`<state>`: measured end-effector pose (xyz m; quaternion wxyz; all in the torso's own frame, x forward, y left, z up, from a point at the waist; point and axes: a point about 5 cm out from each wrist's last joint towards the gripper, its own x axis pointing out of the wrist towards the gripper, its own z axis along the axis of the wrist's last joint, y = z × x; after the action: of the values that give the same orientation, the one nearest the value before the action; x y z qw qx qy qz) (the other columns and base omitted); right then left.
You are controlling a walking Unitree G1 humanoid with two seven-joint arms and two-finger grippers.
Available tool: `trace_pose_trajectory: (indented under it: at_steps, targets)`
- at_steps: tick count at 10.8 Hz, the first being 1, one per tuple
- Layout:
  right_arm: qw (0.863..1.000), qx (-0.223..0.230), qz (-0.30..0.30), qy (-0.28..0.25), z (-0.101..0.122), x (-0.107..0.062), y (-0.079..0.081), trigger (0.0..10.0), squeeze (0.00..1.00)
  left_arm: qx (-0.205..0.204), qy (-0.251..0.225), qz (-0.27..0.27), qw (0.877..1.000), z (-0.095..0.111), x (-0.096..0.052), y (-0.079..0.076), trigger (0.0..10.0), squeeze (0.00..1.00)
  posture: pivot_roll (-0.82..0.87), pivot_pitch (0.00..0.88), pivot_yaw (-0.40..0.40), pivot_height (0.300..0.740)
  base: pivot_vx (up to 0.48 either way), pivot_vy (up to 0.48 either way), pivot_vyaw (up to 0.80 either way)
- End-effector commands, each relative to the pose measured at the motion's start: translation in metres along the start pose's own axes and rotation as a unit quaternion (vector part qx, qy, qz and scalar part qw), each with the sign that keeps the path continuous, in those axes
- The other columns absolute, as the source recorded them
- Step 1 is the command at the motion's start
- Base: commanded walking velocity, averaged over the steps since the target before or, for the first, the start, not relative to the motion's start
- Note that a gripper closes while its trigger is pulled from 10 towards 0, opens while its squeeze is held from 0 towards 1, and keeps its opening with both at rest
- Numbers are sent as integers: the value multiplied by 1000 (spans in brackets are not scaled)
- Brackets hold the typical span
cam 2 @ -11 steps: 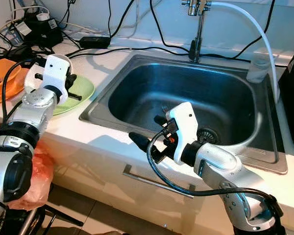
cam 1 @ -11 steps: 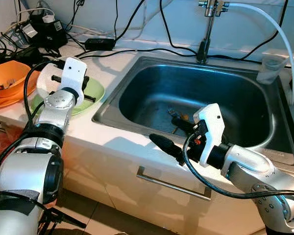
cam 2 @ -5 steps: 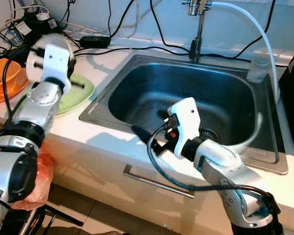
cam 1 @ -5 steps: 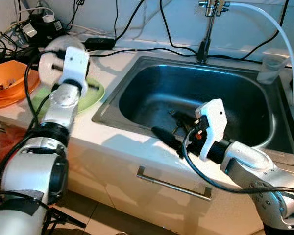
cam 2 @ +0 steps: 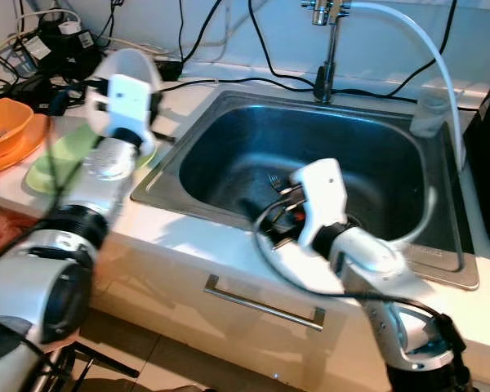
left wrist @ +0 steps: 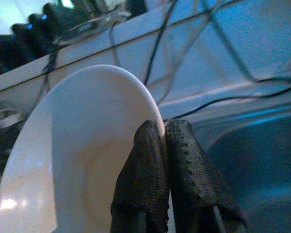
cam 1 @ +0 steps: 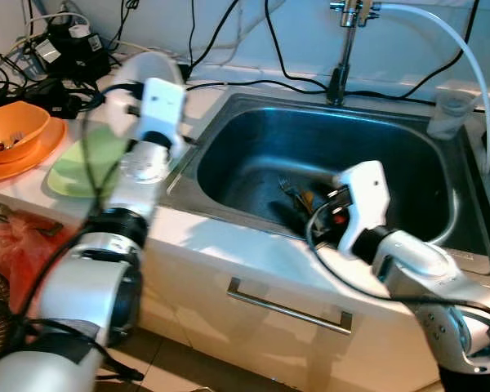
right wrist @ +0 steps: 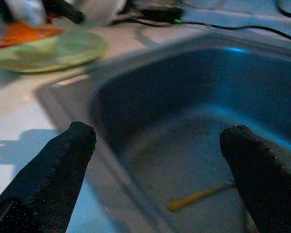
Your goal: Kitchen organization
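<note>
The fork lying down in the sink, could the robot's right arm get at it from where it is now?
Probably yes. The right gripper hangs open over the sink's near edge, and the fork lies on the basin floor just beyond it, other items beside it.

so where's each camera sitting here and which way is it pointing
Left eye and right eye views: on the head, looking down at the steel sink and counter; both silver arms show.
Left wrist view: along the left pincer, shut on the white bowl rim, cables behind.
Right wrist view: along the open right pincer, into the sink basin.
Shared: right wrist and head views both catch the green plate.
</note>
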<state>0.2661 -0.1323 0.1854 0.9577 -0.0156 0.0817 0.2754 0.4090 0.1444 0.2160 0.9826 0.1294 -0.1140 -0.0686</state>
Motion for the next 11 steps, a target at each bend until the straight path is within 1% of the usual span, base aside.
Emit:
trace_pose_trajectory:
  at_steps: [1,2,3,4,5,6,7,8,9,11]
  targets:
    - [999,-9,-37,-6,2,-2,-8,10000,0,-7,-44,-17,999,14,3,-11,0,0,-122,0,111,740,0,0,0]
    - [999,-6,-48,-5,1,-3,-10,10000,0,-16,-48,-36,998,14,2,-24,0,0,-127,0,113,740,0,0,0]
    - [999,-5,-48,-6,1,-4,-9,10000,0,-21,-51,-45,998,15,2,-29,0,0,-130,0,115,740,0,0,0]
    - [999,-1,-37,-5,0,-5,-5,10000,0,-34,-54,-70,996,17,3,-45,0,0,-142,0,121,740,0,0,0]
    - [999,-1,-33,-4,0,-6,-4,10000,0,-42,-54,-81,994,18,3,-53,0,0,-147,0,123,740,0,0,0]
    - [1000,0,-25,-1,-1,-8,-1,10000,0,-62,-49,-107,991,18,1,-70,0,0,-160,0,129,740,0,0,0]
    - [1000,0,-21,3,-2,-10,2,10000,0,-78,-45,-125,988,17,-1,-84,0,0,-171,0,132,740,0,0,0]
    - [1000,1,-23,5,-3,-12,2,10000,0,-89,-39,-135,986,16,-2,-92,0,0,-180,4,134,740,0,0,0]
    - [1000,2,-31,6,-3,-16,2,10000,0,-105,-30,-152,982,13,-5,-108,0,0,-193,9,137,740,0,0,0]
    - [999,1,-42,9,-3,-20,0,10000,0,-126,-11,-171,977,8,-10,-124,0,0,-211,23,134,740,0,0,0]
